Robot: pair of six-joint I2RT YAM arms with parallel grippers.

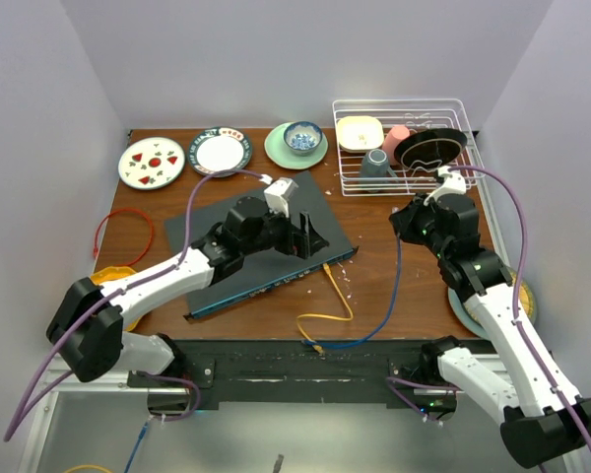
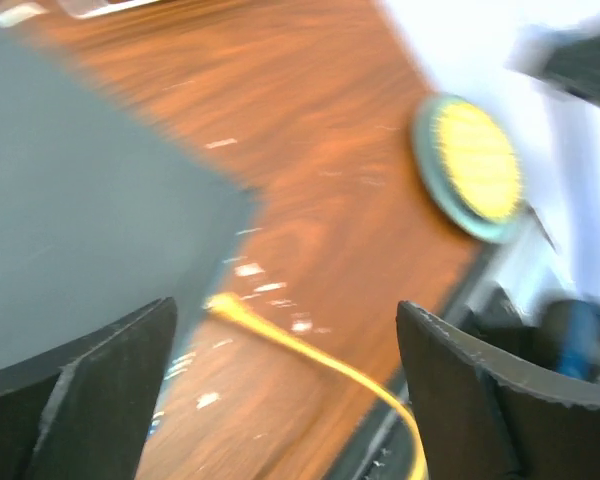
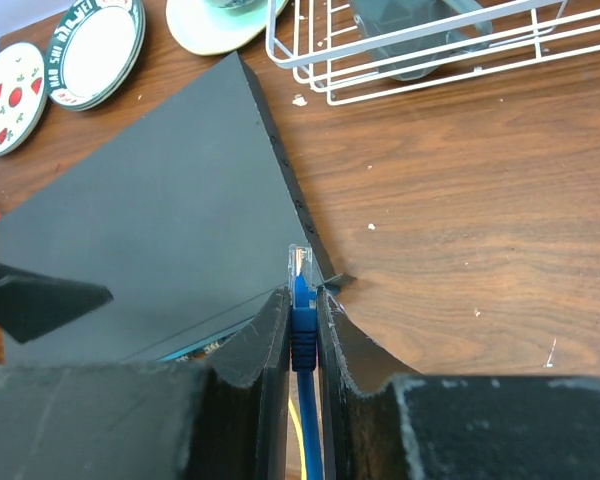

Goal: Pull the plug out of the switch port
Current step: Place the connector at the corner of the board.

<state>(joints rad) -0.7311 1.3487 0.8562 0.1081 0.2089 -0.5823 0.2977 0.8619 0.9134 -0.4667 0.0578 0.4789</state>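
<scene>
The plug [image 3: 300, 285] sits pinched between the fingers of my right gripper [image 3: 302, 296], clear tip pointing out past them, and its blue cable [image 1: 394, 286] trails back toward my bases. It is out of the switch [image 3: 160, 200]. From above, my right gripper hangs over bare table [image 3: 460, 200] to the right of the box and apart from it, though my own wrist camera lines the tip up with the box's corner.

The switch lies flat and slantwise mid-table, its socketed side turned toward my bases. A yellow cable [image 1: 340, 296] meets that side near the right corner.

My left gripper [image 2: 285, 310] hovers over the switch's right part with its jaws spread wide and nothing in them (that wrist view is blurred, so I can tell little more).
</scene>
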